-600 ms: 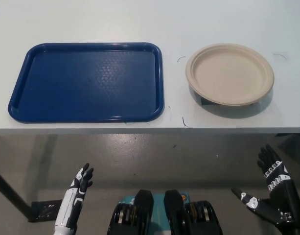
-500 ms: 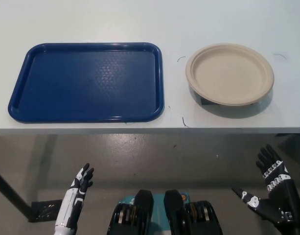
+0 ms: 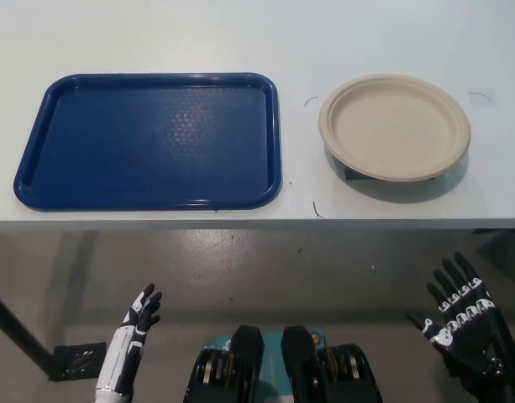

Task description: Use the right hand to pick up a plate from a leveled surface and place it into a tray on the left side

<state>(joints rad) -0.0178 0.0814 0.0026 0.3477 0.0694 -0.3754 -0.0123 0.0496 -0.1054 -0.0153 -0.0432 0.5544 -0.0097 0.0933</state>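
A beige round plate [image 3: 395, 127] rests on the white table [image 3: 324, 34] at the right, raised a little on something dark beneath it. Left of it lies a blue rectangular tray [image 3: 152, 139] with nothing in it. My black right hand [image 3: 465, 329] hangs open below the table's front edge at the lower right, back toward the camera, fingers spread, well short of the plate. Low at the lower left, also off the table, my white left hand [image 3: 133, 339] rests open.
The table's front edge [image 3: 257, 224] runs across the middle of the picture, with grey floor [image 3: 265, 277] below it. A dark table leg [image 3: 18, 336] slants at the lower left. Small dark marks dot the table near the plate.
My right hand has turned its back toward the camera and spread its fingers, shifting slightly lower. The left hand has sunk a little. Plate and tray have not moved.
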